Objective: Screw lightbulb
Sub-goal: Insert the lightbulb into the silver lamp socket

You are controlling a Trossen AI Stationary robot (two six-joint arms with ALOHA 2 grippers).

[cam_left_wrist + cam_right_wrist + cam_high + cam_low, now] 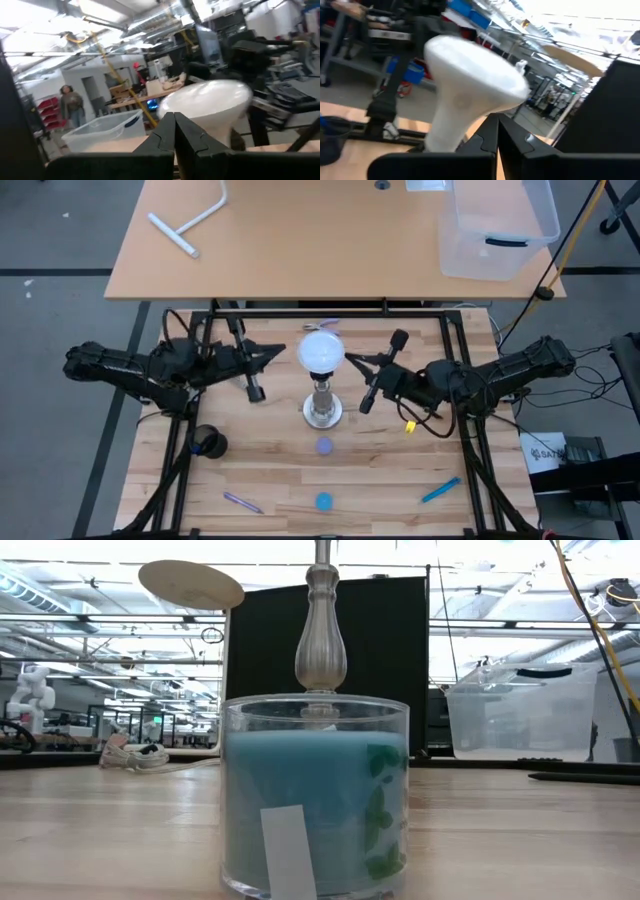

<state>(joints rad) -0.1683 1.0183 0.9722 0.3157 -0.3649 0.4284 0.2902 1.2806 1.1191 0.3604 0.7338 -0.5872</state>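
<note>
Lightbulb [322, 352] atop stand [322, 408]; low view blocked by candle jar [315, 795]

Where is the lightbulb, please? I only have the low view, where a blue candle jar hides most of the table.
Observer: The lightbulb sits on top of the socket stand, mid-table, above your frame.
Operator: Is either end effector holding it?
Observer: No. The left end effector is shut, just beside the bulb.
Operator: And the right one?
Observer: The right end effector is shut too, on the bulb's other side.
</note>
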